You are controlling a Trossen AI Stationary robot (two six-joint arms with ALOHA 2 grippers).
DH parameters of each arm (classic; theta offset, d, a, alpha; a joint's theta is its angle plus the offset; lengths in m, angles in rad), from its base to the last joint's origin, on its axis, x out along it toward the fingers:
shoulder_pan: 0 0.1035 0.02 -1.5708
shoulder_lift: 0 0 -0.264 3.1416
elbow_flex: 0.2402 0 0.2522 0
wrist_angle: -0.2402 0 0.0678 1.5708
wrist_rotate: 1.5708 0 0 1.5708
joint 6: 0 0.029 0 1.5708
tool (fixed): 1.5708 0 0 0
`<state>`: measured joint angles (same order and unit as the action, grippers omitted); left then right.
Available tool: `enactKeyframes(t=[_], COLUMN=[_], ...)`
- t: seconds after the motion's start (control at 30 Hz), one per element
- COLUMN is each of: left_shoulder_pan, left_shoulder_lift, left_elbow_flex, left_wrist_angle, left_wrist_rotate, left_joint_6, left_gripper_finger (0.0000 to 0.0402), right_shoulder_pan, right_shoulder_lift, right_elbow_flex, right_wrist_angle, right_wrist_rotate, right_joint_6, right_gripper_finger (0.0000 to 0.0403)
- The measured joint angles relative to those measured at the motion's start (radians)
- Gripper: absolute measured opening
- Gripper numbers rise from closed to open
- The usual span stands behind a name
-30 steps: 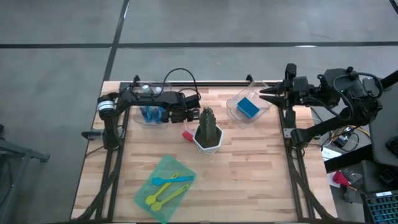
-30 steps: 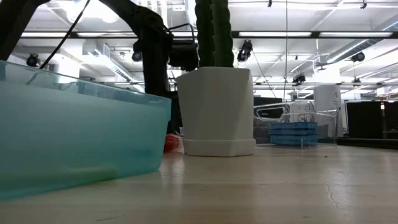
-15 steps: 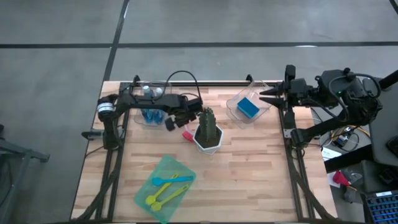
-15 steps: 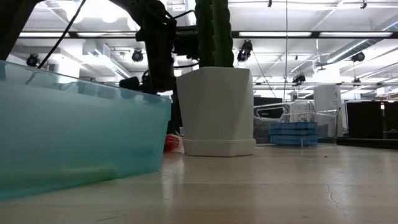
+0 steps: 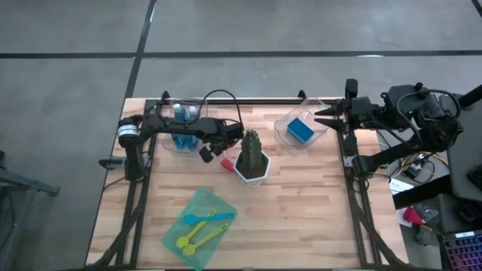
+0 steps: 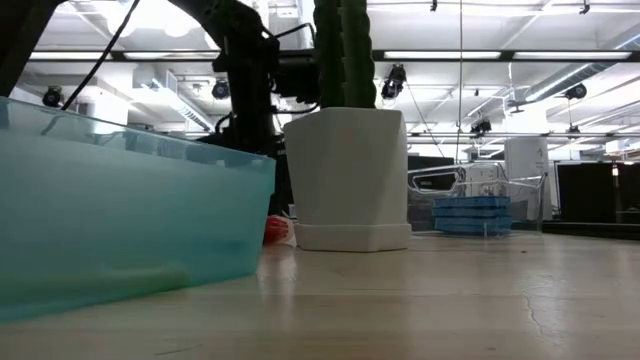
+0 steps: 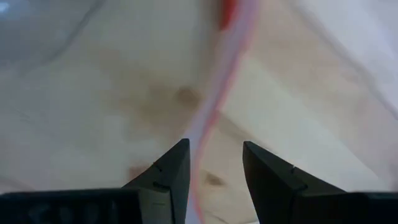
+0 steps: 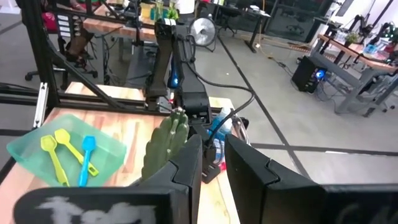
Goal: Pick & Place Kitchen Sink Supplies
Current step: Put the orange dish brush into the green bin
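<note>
From above, the left gripper (image 5: 205,153) hangs low over the wooden worktop (image 5: 301,196), just beside the red brush (image 5: 225,163), which lies against the near-left side of the white pot (image 5: 251,175) holding the cactus (image 5: 251,147). Behind it, the blue bottles (image 5: 183,137) stand in a clear tray (image 5: 167,144); a blue sponge (image 5: 300,129) sits in another clear tray (image 5: 282,134) at the back right, with the right gripper (image 5: 321,114) parked beside it, fingers slightly spread. Blue, yellow and lime brushes (image 5: 203,226) lie in the green tray (image 5: 197,199) at the front. At table height, the red brush (image 6: 274,230) peeks between the green tray and the pot. In the left wrist view, the fingers (image 7: 173,174) are spread astride the brush's pale handle (image 7: 214,106), not pinching it. The right wrist view looks over the cactus (image 8: 165,144) and brushes (image 8: 65,152).
</note>
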<state>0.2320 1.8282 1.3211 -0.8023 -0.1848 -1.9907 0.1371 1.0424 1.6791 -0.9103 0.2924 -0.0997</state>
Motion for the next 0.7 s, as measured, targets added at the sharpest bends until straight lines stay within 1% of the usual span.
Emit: enactKeyframes(t=[0.07, 0.13, 0.33, 0.43, 0.6, 0.7], left_shoulder_pan=[-0.002, -0.002, -0.002, -0.002, -0.002, 0.000], left_shoulder_lift=[0.000, 0.000, 0.009, 0.015, 0.015, 0.015], left_elbow_flex=[-0.028, -0.058, -0.124, -0.151, -0.165, -0.165], left_wrist_angle=[0.012, 0.046, 0.216, 0.217, 0.224, 0.227], left_wrist_rotate=[0.030, 0.034, 0.041, 0.070, 0.087, 0.090], left_joint_6=[-0.038, -0.048, -0.035, -0.031, -0.016, 0.015], left_gripper_finger=[0.0135, 0.0132, 0.0131, 0.0131, 0.0129, 0.0112], right_shoulder_pan=[0.000, 0.000, 0.000, -0.001, -0.001, -0.001], right_shoulder_lift=[0.000, 0.000, 0.000, 0.000, -0.001, -0.001], right_elbow_flex=[0.000, 0.000, 0.000, 0.000, 0.000, 0.000], right_wrist_angle=[0.000, 0.000, 0.000, 0.000, 0.000, 0.001], right_wrist_rotate=[0.000, 0.000, 0.031, 0.049, 0.051, 0.051], right_joint_6=[-0.009, -0.009, -0.017, -0.024, -0.024, -0.024], right_gripper_finger=[0.0066, 0.0066, 0.0066, 0.0066, 0.0066, 0.0066])
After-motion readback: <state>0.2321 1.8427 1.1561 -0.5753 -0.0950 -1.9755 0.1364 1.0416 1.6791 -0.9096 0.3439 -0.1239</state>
